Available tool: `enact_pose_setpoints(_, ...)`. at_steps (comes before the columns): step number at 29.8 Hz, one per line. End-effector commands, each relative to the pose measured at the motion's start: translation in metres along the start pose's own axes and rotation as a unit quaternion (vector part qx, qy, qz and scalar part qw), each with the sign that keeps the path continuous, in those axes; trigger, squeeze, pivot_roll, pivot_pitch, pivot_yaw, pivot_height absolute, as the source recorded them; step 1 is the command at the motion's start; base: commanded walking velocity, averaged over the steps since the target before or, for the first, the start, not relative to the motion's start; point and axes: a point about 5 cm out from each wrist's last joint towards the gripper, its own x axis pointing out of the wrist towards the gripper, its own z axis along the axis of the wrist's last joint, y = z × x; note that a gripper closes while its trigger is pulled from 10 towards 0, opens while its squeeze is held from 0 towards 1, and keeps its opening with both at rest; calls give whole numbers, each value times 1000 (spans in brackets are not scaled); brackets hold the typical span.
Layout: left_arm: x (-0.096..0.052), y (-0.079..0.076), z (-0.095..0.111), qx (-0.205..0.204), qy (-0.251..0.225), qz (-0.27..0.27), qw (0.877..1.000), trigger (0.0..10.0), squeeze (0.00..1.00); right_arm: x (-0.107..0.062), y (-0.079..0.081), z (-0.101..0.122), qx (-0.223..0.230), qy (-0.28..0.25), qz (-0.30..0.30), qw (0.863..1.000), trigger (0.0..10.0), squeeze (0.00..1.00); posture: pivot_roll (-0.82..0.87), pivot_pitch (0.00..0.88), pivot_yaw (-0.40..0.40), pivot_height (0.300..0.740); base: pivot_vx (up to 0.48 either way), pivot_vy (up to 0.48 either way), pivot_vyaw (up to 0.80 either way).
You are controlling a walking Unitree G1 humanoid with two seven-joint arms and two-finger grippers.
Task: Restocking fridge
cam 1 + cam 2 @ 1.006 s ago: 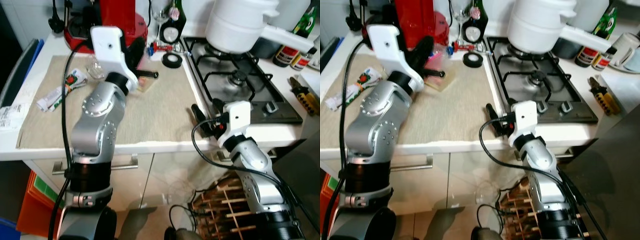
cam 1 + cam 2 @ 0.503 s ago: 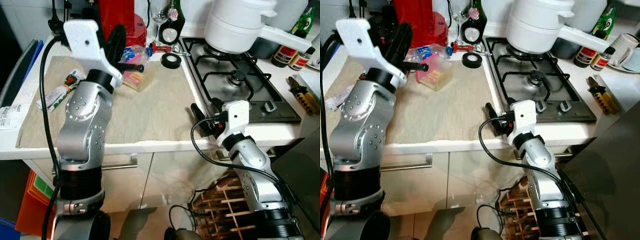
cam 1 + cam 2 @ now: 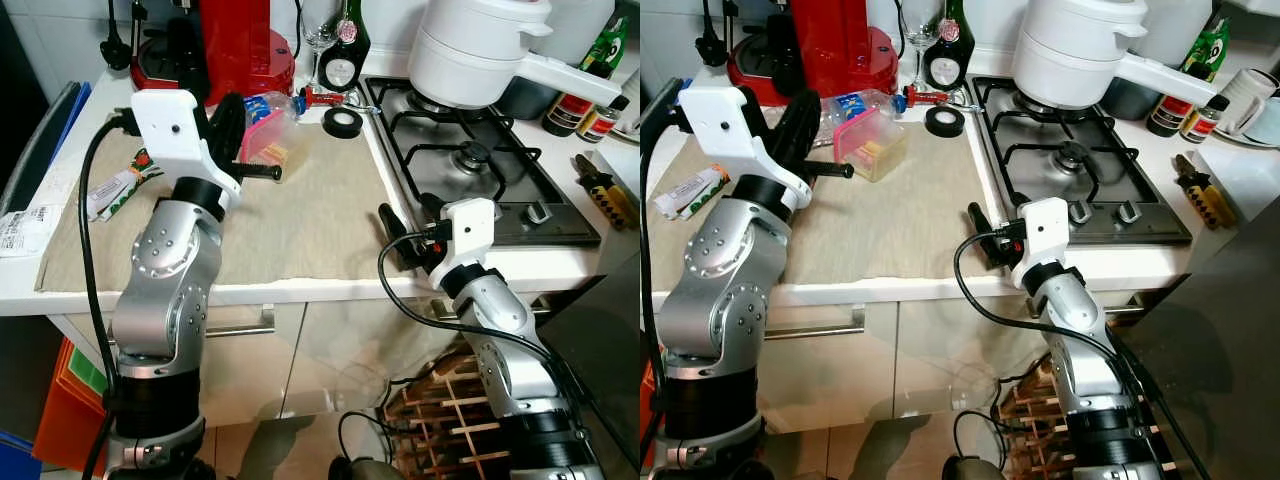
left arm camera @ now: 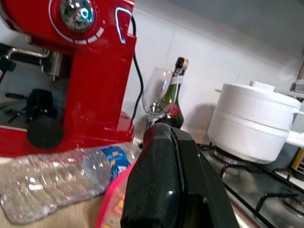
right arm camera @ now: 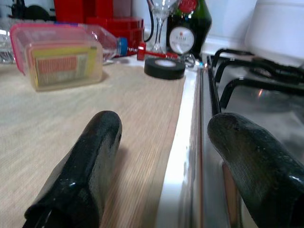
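A kitchen counter covered by a beige cloth (image 3: 890, 215) spans the centre of the right eye view. At upper left, the left gripper (image 3: 800, 120) hangs raised over the cloth, its black fingers (image 4: 164, 185) pressed together and empty, just beside a pink-lidded food container (image 3: 870, 140). A clear plastic bottle (image 4: 57, 175) lies behind it, before a red coffee machine (image 3: 840, 45). At centre, the right gripper (image 5: 166, 156) rests low at the counter's front edge, fingers spread apart, beside the gas hob (image 3: 1080, 170). A white pot (image 3: 1080, 50) stands at upper right.
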Motion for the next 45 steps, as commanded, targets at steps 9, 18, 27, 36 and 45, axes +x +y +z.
enact_pose_setpoints(9, -14, -11, -23, 26, 22, -12, 999, 0, 0, 2, -7, 0, -5, -6, -16, 1000, 10000, 0, -34, 9, -90, 740, 0, 0, 0)
enact_pose_setpoints(18, -18, -18, -30, 33, 29, -13, 999, 667, 0, 3, -8, -1, -6, -7, -26, 1000, 10000, 0, -34, 8, -84, 740, 0, -160, 188)
enact_pose_setpoints(27, -15, -16, -35, 34, 41, -2, 999, 10000, 0, 3, -9, -3, -9, -4, -35, 999, 10000, 0, -37, 14, -83, 740, 0, -347, 685)
enact_pose_setpoints(36, -7, -11, -38, 63, 57, 5, 996, 10000, 0, 3, -11, -2, -5, -7, -42, 999, 10000, 0, -41, 16, -84, 740, 0, 0, 0)
enact_pose_setpoints(45, 22, 12, -45, 52, 115, 27, 992, 10000, 1000, 5, -9, 0, -5, -11, -38, 999, 10000, 0, -56, 18, -83, 740, 0, 0, 0)
